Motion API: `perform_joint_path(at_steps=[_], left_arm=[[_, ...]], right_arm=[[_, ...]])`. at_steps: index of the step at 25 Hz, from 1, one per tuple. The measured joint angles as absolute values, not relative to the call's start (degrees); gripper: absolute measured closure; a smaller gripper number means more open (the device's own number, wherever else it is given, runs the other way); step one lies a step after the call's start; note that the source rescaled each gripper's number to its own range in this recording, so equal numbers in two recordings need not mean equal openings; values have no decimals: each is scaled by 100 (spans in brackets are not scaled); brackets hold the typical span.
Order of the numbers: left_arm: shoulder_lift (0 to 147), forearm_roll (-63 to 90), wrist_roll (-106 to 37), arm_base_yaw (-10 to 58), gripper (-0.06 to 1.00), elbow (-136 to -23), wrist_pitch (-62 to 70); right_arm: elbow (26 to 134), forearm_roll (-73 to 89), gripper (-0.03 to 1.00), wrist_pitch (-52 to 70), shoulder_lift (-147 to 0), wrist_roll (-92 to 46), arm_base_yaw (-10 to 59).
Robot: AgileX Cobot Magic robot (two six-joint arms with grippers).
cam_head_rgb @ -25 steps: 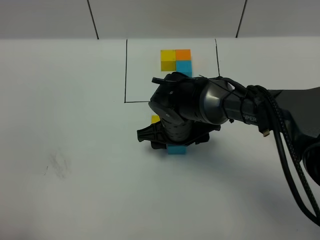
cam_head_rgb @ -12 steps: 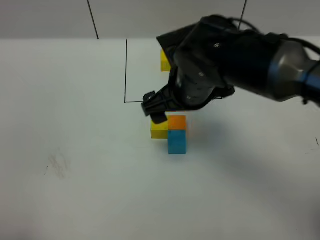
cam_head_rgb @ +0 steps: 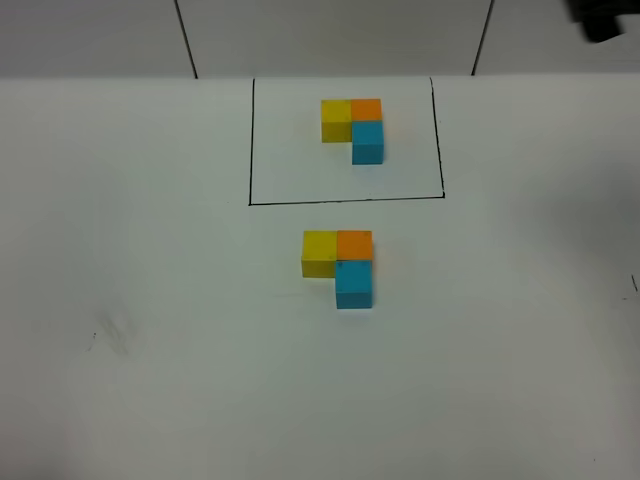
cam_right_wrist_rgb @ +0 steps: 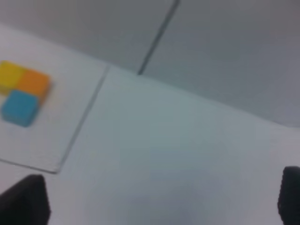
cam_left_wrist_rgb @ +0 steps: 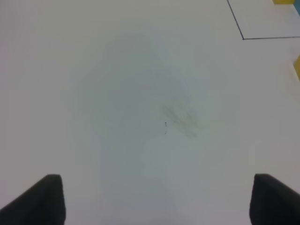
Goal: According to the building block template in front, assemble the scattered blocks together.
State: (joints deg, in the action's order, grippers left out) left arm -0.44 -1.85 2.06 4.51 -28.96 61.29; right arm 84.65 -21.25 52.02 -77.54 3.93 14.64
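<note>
The building block template (cam_head_rgb: 353,128) is an L of yellow, orange and blue cubes inside a thin black outline (cam_head_rgb: 250,150) at the back of the table. It also shows in the right wrist view (cam_right_wrist_rgb: 23,91). The scattered blocks lie just in front of the outline, touching in the same L: yellow (cam_head_rgb: 319,252), orange (cam_head_rgb: 354,245), blue (cam_head_rgb: 354,283). My right gripper (cam_right_wrist_rgb: 154,201) is open and empty, high above the table. Only a dark part of the right arm (cam_head_rgb: 603,18) shows at the far right corner. My left gripper (cam_left_wrist_rgb: 154,201) is open and empty over bare table.
A faint grey smudge (cam_head_rgb: 115,330) marks the white table at the left, also in the left wrist view (cam_left_wrist_rgb: 180,117). A grey back wall with dark seams (cam_head_rgb: 185,40) stands behind the table. A yellow cube edge (cam_left_wrist_rgb: 297,65) shows in the left wrist view.
My right arm has lifted off the loose cubes and swung up and away to the far right corner. The three loose cubes stay in their L.
</note>
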Motion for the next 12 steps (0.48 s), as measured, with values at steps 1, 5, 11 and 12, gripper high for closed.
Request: perform_joint_path(at_steps=[1, 5, 11, 12], left_arm=[[-44, -185, 206, 451, 26, -2896, 6129], [-44, -185, 206, 451, 26, -2896, 6129], [-44, -185, 206, 451, 26, -2896, 6129], [-44, -185, 206, 451, 26, -2896, 6129]], right_arm=[[8465, -2125, -3, 5306, -7604, 125, 1105], [8465, -2114, -3, 5730, -7012, -842, 77], [8465, -2083, -3, 6488, -5764, -1100, -217], [8465, -2007, -3, 6629, -5510, -1109, -217]])
